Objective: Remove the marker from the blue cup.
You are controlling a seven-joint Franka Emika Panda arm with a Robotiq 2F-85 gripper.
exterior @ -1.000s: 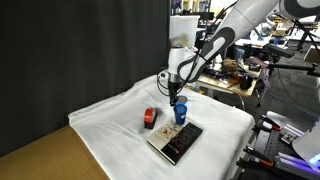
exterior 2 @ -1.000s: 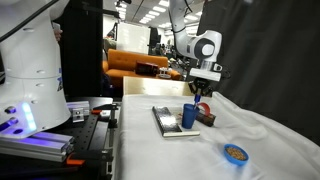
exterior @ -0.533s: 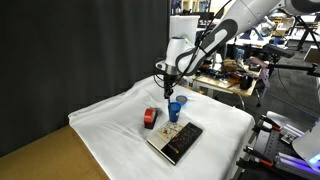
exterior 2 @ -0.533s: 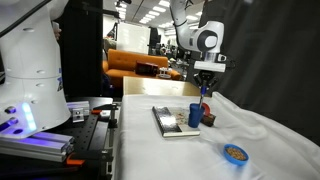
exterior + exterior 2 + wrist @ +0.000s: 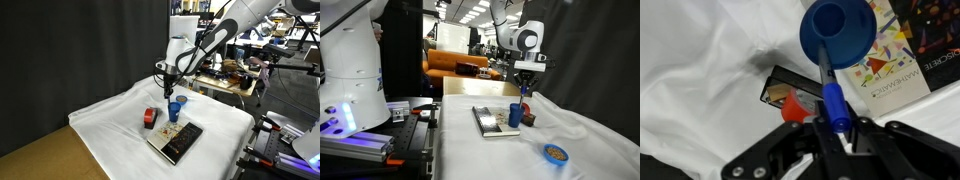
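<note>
The blue cup point(image 5: 175, 110) stands upright on the edge of a book, beside a tape dispenser point(image 5: 150, 117). It also shows in the other exterior view point(image 5: 514, 116) and in the wrist view point(image 5: 840, 30). My gripper point(image 5: 168, 84) point(image 5: 524, 84) hangs above the cup, shut on the marker point(image 5: 830, 98). The marker has a blue cap and a light grey body. In the wrist view, my gripper point(image 5: 840, 128) holds it by the capped end, and its far end points down into the cup's mouth. Its tip is still inside the rim.
A white cloth point(image 5: 110, 120) covers the table. A blue bowl point(image 5: 555, 153) lies on it nearer the camera. The tape dispenser point(image 5: 790, 106) stands close to the cup. Robot bases and lab clutter stand beyond the table edges.
Since one second ago my gripper has risen from the cup with the marker in it. It has not moved in the last half second. The cup has shifted a little toward the tape dispenser.
</note>
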